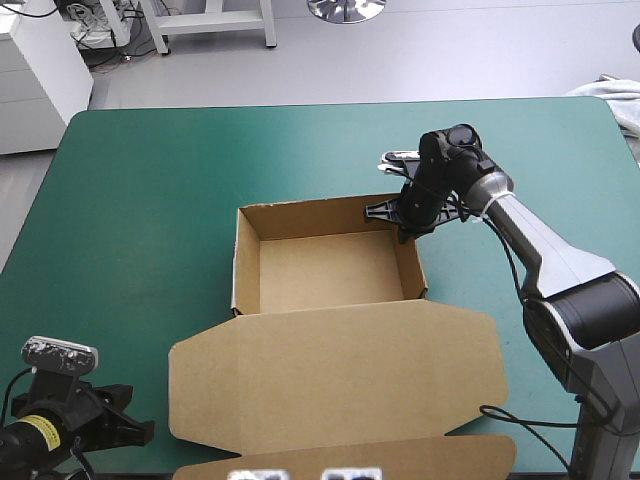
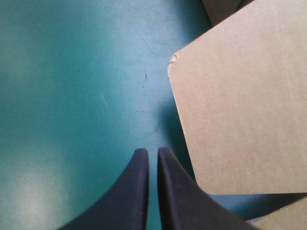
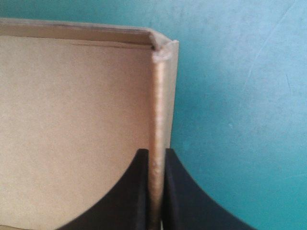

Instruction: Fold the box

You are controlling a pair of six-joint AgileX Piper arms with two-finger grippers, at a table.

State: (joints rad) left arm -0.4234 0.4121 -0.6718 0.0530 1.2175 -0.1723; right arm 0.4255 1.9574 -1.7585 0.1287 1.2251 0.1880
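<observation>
Right gripper (image 3: 154, 151): clamped on a wall of the box (image 1: 325, 272) at its far right corner, probably pressing the tucked fold home.
Box: mid-desk (image 1: 150, 200), tray formed, lid (image 1: 340, 372) flat on the near side.
Left gripper (image 2: 153, 150): fingers together, empty, beside the lid's near left corner.
Only your right wrist view shows the pinch.

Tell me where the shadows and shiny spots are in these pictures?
High view: the box has dim inner walls and a brighter floor. Left wrist view: a dark shadow hugs the box's edge on the teal-green cover, and a pale shine lies beside the left end effector. Right wrist view: little shadow, soft light.
</observation>
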